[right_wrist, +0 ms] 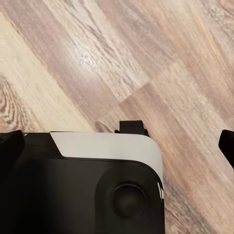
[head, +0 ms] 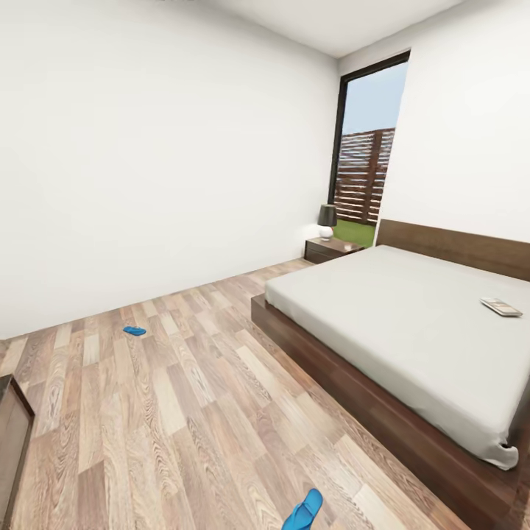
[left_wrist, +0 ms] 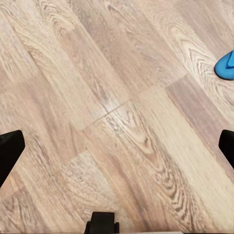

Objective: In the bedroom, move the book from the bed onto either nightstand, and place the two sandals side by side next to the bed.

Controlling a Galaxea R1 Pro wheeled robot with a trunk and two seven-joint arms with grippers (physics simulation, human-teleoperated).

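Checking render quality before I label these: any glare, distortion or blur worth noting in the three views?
Head view: wide-angle stretch, the bed and floor planks splay toward the corners; even, soft light, the window bright. Left wrist view: slightly soft, the sandal cut by the frame edge. Right wrist view: pale sheen on the floor; the robot's own dark body blocks the lower part.

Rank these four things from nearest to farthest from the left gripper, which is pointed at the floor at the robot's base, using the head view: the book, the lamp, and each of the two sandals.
1. Near sandal: on the floor at the view's bottom edge.
2. Far sandal: on the floor to the left, towards the wall.
3. Book: on the mattress, right side.
4. Lamp: on the nightstand, by the window.
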